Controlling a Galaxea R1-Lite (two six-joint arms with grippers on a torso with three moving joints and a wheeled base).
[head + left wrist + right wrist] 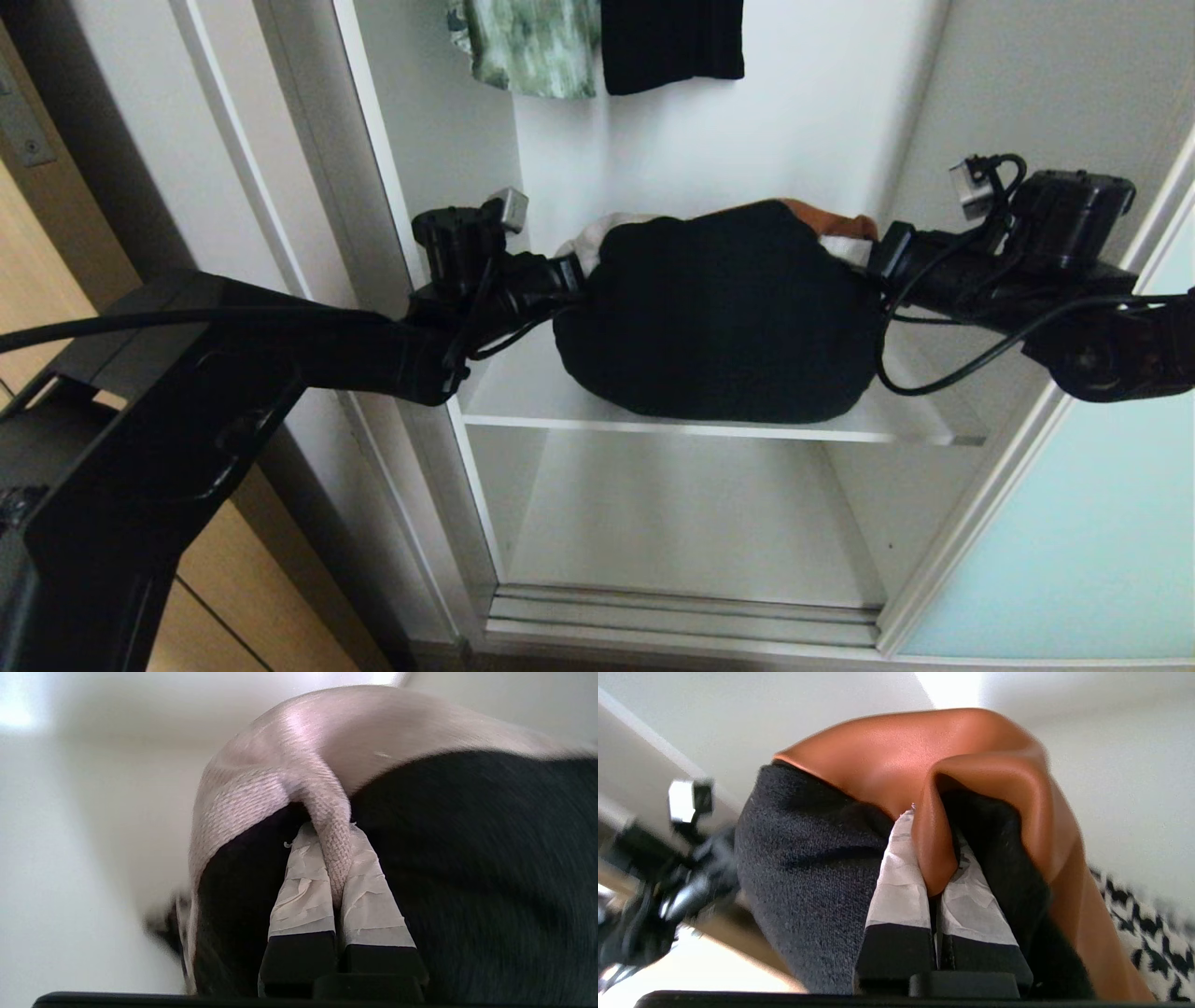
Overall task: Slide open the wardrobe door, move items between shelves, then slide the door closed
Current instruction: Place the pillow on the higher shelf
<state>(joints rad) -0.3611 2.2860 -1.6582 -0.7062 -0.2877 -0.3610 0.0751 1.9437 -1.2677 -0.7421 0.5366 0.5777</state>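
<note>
Both grippers hold the same cushion [719, 317], one at each side, in front of the open wardrobe. The left gripper [332, 858] has its taped fingers [303, 891] pinched on a fold of the beige patch at the cushion's left edge, and the right gripper [934, 868] has its taped fingers [896, 891] pinched on a fold of the rust-brown leather at the right edge. In the head view the cushion shows mostly its black back, with a little beige and brown at the top, and it hangs between the two arms just above the upper white shelf [523, 387]; whether its lower edge touches the board, I cannot tell. A lower compartment [691, 523] is under this shelf. The sliding wardrobe door [1074, 523] of pale aqua glass stands at the right side. Two garments hang above, one green patterned garment [527, 47] and one black garment [672, 42].
</note>
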